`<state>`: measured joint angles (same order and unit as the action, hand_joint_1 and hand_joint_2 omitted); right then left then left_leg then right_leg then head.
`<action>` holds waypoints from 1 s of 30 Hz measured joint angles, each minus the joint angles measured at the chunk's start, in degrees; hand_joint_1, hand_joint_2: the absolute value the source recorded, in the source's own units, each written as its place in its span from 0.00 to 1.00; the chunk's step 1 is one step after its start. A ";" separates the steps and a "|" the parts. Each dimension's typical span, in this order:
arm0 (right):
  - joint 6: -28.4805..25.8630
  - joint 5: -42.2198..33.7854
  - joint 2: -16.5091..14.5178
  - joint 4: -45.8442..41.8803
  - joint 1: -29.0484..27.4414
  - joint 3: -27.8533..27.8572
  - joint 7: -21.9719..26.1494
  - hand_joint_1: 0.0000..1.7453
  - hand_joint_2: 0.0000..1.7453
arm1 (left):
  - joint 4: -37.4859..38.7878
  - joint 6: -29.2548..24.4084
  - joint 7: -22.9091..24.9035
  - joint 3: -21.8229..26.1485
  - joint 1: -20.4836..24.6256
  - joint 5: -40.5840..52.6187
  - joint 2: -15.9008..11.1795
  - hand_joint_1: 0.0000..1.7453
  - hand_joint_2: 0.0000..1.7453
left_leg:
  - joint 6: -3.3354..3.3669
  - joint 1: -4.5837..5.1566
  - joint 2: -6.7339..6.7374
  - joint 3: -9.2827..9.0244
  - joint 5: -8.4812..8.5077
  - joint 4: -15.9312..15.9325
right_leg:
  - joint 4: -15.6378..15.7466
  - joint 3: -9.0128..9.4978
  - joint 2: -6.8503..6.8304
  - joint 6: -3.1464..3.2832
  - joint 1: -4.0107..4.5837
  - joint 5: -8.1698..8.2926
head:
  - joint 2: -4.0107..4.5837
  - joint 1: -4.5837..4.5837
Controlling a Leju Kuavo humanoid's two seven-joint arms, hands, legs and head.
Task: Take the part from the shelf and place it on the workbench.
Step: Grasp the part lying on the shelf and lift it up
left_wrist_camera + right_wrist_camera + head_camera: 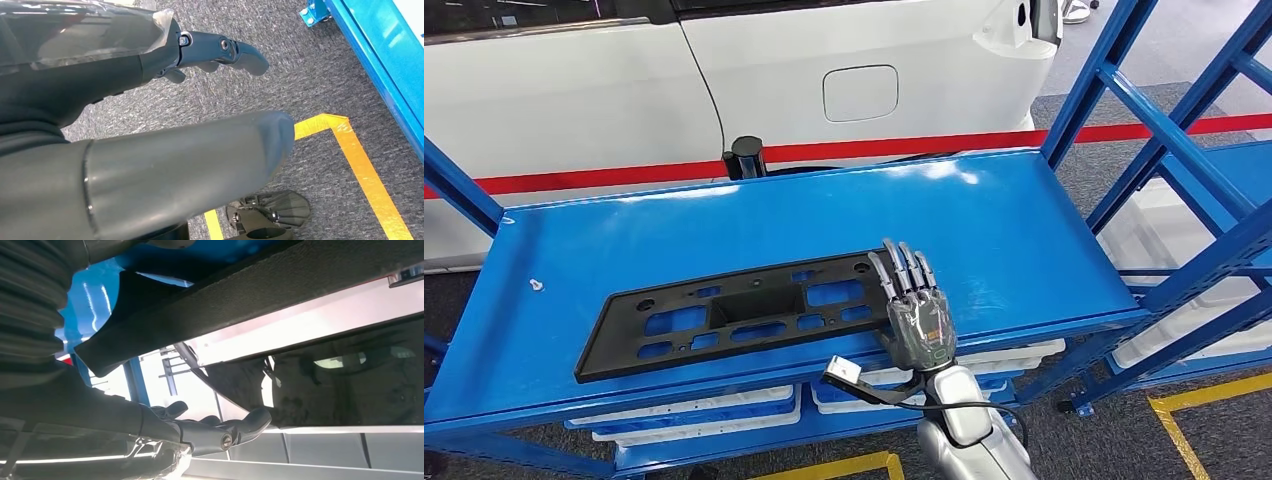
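**Right hand lying over the end of the black part on the blue shelf**

The black part (739,312), a long flat frame with cut-out windows, is lying flat on the blue shelf (984,215), slightly skewed, its long side running close to the shelf's near edge. Its left end is sitting nearer that edge than its right end. Bare blue surface is stretching behind the part to the far edge and to the right of it as far as the blue upright post (1092,85); a small white bit (536,286) is lying near the left end of the shelf.

The right hand (916,310) is reaching in over the near edge, palm down, its fingers (904,268) stretched out straight and side by side across the right end of the part. It is not gripping the part; the right wrist view is showing fingers (235,429) extended below the dark edge of the part (240,295).

The left hand (210,55) is hanging over grey carpet (320,80) with yellow floor tape (360,165), fingers apart and holding nothing.

Under the shelf, white trays (694,410) are sitting on a lower level; their contents cannot be made out. A white car (824,70) is standing beyond the far edge.
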<state>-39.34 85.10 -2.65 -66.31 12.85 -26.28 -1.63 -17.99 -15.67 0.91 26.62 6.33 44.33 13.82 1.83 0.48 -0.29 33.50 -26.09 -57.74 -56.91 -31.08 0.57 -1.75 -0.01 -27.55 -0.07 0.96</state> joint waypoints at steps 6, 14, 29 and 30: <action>-0.01 1.14 -0.05 0.98 1.07 0.19 0.52 0.00 1.00 | 0.00 0.08 -0.32 -0.51 -0.01 -0.09 0.03 0.00 0.00 | 0.00 0.00 0.00 0.00 0.00 0.00 | 0.00 0.01 0.00 0.00 0.00 0.00 | 0.00 0.00; -0.01 1.27 -0.14 2.73 2.79 1.42 -0.59 0.03 1.00 | 0.00 0.27 -0.32 -0.84 -0.01 -0.09 0.07 0.00 0.00 | 0.00 0.00 -0.01 0.00 0.00 0.00 | 0.00 0.00 0.00 0.00 0.00 0.00 | 0.00 0.00; -0.01 1.10 -0.13 5.61 4.38 3.86 -0.40 0.93 1.00 | 0.00 0.21 -0.40 -1.85 0.01 -0.05 0.08 0.00 0.00 | 0.00 0.00 0.00 0.01 0.00 -0.01 | 0.00 -0.01 0.00 0.00 0.00 0.00 | 0.00 -0.01; -0.01 1.16 -0.13 5.68 4.37 3.97 -0.40 0.93 1.00 | 0.00 0.32 -0.45 -1.90 0.04 -0.03 0.07 0.00 0.00 | 0.00 0.00 0.00 0.01 0.00 -0.01 | 0.00 -0.01 0.00 0.00 0.00 0.00 | 0.00 -0.01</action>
<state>-39.34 86.26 -2.78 -60.63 17.22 -22.32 -2.03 -17.99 -15.35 0.46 24.72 6.37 44.30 13.88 1.83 0.48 -0.29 33.51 -26.09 -57.75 -56.91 -31.09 0.56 -1.76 -0.01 -27.55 -0.07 0.96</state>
